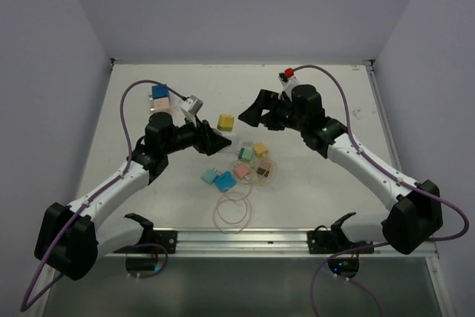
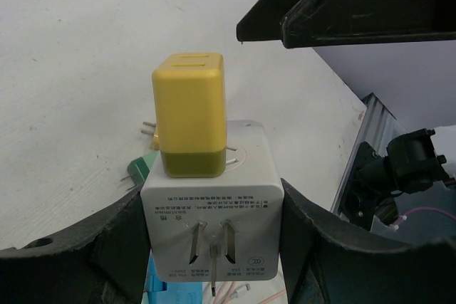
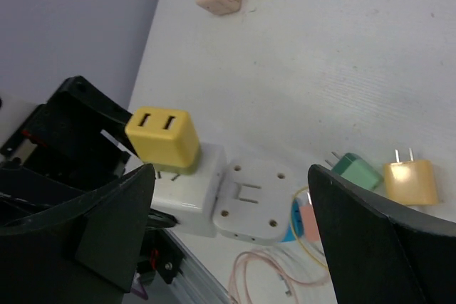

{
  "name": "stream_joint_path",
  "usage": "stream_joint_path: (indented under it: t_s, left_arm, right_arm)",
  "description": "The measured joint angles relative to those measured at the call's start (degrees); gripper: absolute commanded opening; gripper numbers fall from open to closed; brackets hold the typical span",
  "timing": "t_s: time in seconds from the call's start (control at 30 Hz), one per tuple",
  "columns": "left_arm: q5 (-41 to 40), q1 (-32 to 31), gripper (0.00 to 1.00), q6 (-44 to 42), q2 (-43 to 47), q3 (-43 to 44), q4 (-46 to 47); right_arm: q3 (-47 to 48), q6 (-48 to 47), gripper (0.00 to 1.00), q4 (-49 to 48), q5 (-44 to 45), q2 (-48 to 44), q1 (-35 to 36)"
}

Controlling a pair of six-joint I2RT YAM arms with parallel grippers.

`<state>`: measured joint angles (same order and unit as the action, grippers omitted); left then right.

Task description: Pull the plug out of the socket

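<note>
while the left fingers clamp the socket, the right fingers stand wide by the plug

where the two arms meet over the middle of the white tabletop (image 1: 148,120), the small yellow cube-shaped plastic plug (image 2: 191,112) sits upright on the top face of the white plastic cube socket (image 2: 210,208). the left gripper (image 1: 214,142) is closed tight on the socket, its black fingers (image 2: 92,247) pressed to two opposite sides. the right gripper (image 3: 229,174) is spread wide and holds nothing; it touches neither plug nor socket, and the plug lies just ahead of it

beyond the plug, bare table runs to the far edge and out to the left edge. the near side is crowded: loose small plugs in green (image 3: 356,171), pale orange (image 3: 410,179), pink and blue, with loops of thin pink cord (image 1: 234,209) nearer the aluminium rail (image 1: 245,239) along the near edge. a blue-and-cream block (image 1: 159,96) stands far left. plain pale lilac walls (image 1: 245,5) close the table on three sides
</note>
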<state>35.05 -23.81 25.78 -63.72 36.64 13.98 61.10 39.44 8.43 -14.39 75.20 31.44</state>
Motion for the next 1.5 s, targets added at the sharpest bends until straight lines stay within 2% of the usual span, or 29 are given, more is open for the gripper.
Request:
stream_joint_path:
  t_s: [0.43, 0.67, 0.77, 0.9, 0.93, 1.0, 1.03, 1.07, 1.33, 1.5]
  left_arm:
    - [-4.42, -5.16, 0.0, 0.04, -2.21, 0.04, 0.07]
    - [-5.99, -6.01, 0.0, 0.04, -2.4, 0.42, 0.09]
    - [-6.78, -6.27, 0.0, 0.07, -2.4, 0.74, 0.09]
    - [-7.69, -6.64, 0.0, 0.02, -2.54, 1.01, -0.02]
    - [-8.09, -6.69, 0.0, 0.09, -2.58, 1.03, -0.02]
    - [-8.74, -6.88, 0.0, 0.13, -2.78, 1.07, -0.13]
    - [-9.14, -7.08, 0.0, 0.11, -2.82, 1.07, -0.15]
    - [-9.51, -7.3, 0.0, 0.11, -2.82, 1.07, -0.15]
    - [-12.15, -8.92, 0.0, 0.48, -2.69, 0.72, 0.17]
    - [-14.53, -9.88, 0.0, 2.23, -0.98, -2.56, 2.91]
  right_arm:
    - [1.51, 4.63, 0.89, -4.31, 0.26, 2.78, 6.73]
    - [2.01, 5.03, 0.79, -4.39, 1.66, 5.99, 8.33]
    - [2.01, 5.27, 0.68, -4.42, 1.86, 6.97, 8.87]
    - [2.05, 5.29, 0.44, -4.37, 3.13, 7.8, 9.57]
    - [2.08, 5.29, 0.31, -4.48, 3.23, 8.0, 9.46]
    - [2.12, 5.09, 0.17, -4.35, 3.98, 8.11, 9.6]
    - [2.12, 4.94, 0.06, -4.31, 4.15, 8.11, 9.64]
    - [2.21, 4.87, 0.01, -4.13, 4.48, 8.11, 9.7]
    - [4.48, 2.32, 0.0, -0.83, 7.08, 8.35, 10.21]
    - [7.41, 0.42, 0.0, 2.78, 6.4, 10.05, 10.38]
